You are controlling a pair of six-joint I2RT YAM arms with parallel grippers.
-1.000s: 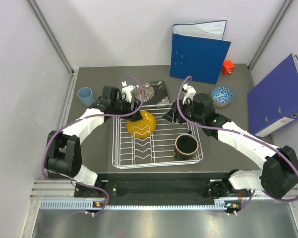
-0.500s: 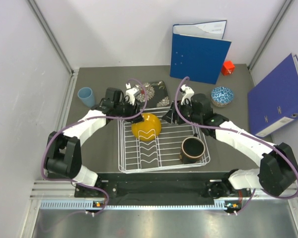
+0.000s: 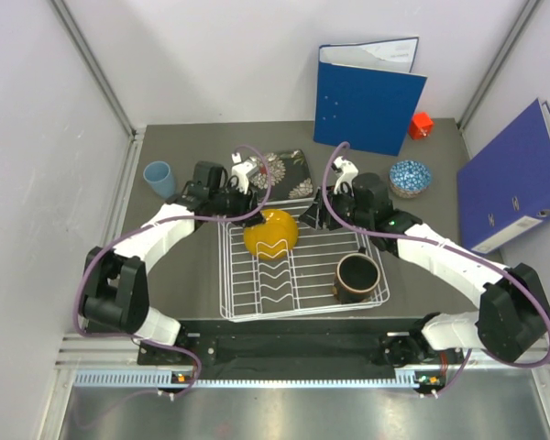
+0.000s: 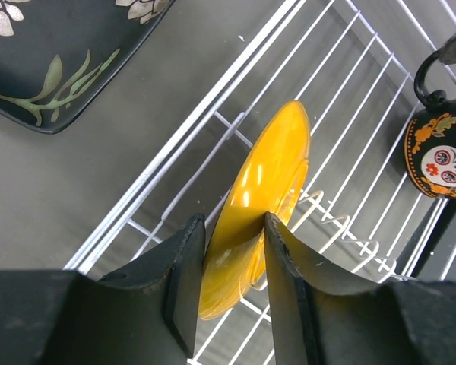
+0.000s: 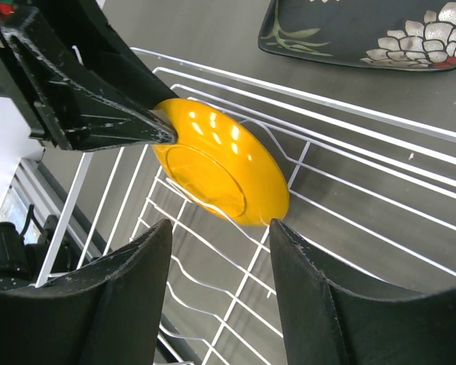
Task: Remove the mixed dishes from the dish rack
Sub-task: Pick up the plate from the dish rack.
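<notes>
L gripper (image 4: 232, 222) clamped on yellow dish (image 4: 277, 160), on edge in rack (image 4: 184, 131); R gripper (image 5: 220, 228) jaws apart, close by.

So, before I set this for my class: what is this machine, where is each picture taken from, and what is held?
It is a two-armed robot bolted to a table. One picture looks down from above; the other two come from cameras on its wrists. The left end effector is shut on a yellow dish tilted on edge in the white dish rack. The right end effector is open, holding nothing. A dark mug sits in the rack; a black plate, blue cup and speckled bowl lie on the table.
</notes>
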